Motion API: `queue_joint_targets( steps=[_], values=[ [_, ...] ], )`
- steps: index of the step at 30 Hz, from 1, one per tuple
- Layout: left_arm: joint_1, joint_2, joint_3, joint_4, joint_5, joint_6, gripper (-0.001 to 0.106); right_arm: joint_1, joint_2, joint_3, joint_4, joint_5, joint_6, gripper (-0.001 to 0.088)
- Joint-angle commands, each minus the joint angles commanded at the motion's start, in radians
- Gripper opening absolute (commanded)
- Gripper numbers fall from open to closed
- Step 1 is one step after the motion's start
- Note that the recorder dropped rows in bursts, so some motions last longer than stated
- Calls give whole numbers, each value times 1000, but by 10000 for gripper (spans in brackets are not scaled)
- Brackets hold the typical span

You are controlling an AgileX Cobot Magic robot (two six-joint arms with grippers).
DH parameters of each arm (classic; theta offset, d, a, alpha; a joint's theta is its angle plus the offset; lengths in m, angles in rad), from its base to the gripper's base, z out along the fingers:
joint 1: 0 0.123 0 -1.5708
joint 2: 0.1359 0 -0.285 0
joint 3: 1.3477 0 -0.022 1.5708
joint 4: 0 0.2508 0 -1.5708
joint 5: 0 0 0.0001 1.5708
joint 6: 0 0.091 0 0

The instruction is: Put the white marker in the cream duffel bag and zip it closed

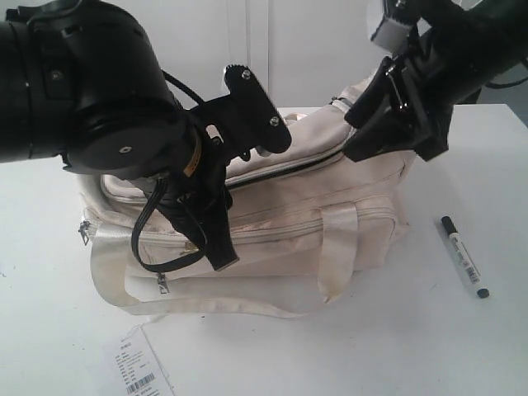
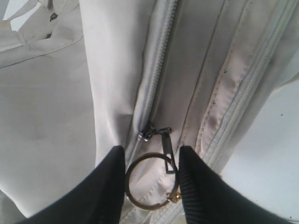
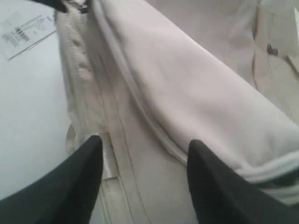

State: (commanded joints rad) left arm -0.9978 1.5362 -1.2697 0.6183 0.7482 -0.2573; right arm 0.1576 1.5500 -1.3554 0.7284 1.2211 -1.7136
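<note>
One white paper tag point(image 1: 139, 367) with a barcode lies nearest on the white tabletop point(image 1: 58, 330), just in front of the cream duffel bag point(image 1: 280, 227). The bag's lower webbing handle point(image 1: 206, 301) droops flat onto the surface. Right of the bag, apart from it and outside it, the white marker point(image 1: 464, 256) lies on the tabletop, its black cap pointing away from the near edge. The bag sits on its base. A pocket zip point(image 1: 272, 231) runs along its front, and the top zip point(image 1: 289, 169) shows a dark slit, partly undone. My left jaws hang at the bag's front, left of the middle. They are shut by a gold ring point(image 2: 152, 182), which is joined to a grey zip pull point(image 2: 163, 142). I cannot tell whether I am pinching the ring. My right jaws, farther back at the bag's upper right end, are partly open over a fold of cream fabric, gripping nothing. Behind everything stands a pale wall point(image 1: 313, 41)
</note>
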Motion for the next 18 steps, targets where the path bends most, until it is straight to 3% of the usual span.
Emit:
queue_joint_targets(
  steps=[5, 12, 18],
  values=[
    [0, 0, 0, -2, -9, 0, 0, 65, -20, 60, 21, 0, -38, 577],
    [0, 0, 0, -8, -16, 0, 0, 157, -20, 159, 23, -244, -149, 655],
    [0, 0, 0, -15, -18, 0, 0, 183, -14, 171, 19, -384, -151, 658]
  ],
)
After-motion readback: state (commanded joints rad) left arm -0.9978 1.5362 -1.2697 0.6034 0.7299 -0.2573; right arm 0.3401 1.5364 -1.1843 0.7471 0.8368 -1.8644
